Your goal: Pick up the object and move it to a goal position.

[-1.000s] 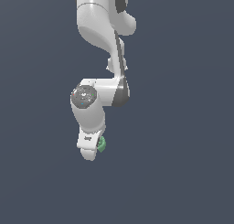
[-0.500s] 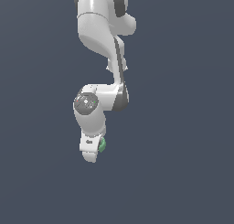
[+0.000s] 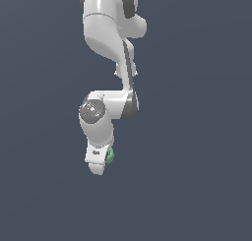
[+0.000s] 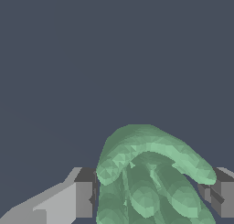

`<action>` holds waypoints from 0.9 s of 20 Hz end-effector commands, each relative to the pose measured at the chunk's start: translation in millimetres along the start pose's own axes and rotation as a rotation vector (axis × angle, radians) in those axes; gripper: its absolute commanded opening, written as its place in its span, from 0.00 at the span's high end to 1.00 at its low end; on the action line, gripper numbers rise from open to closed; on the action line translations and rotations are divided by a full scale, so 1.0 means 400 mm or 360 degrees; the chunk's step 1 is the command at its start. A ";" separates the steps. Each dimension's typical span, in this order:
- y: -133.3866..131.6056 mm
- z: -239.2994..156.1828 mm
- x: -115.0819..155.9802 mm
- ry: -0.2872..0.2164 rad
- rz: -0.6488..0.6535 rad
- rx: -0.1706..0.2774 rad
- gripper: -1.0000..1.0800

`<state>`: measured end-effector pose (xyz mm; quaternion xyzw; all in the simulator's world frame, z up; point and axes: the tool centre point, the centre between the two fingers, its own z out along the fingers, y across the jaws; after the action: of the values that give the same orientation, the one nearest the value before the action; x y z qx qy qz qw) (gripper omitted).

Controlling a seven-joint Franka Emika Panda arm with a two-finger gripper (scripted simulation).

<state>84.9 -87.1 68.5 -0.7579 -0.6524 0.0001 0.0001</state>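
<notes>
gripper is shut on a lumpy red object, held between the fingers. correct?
Not quite: the object is green, not red. The wrist view shows the lumpy green shape sitting between the two fingers of the gripper, and the exterior view shows a green patch at the gripper too. The rest stands.

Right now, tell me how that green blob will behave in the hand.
The green blob looks lumpy and ridged, so the fingers probably bite well. It sits between both fingers of the hand, apparently stiff. Its curved ridges might let it twist slightly.
</notes>
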 end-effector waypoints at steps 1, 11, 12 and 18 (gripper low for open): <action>0.000 -0.001 0.000 0.0000 0.0000 -0.0001 1.00; -0.024 -0.057 0.055 -0.0001 -0.0001 0.0000 1.00; -0.029 -0.070 0.067 -0.0001 -0.0001 0.0000 1.00; -0.073 -0.178 0.170 -0.0003 -0.0001 0.0000 1.00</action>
<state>69.2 -28.4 126.6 -0.7580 -0.6522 0.0013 0.0001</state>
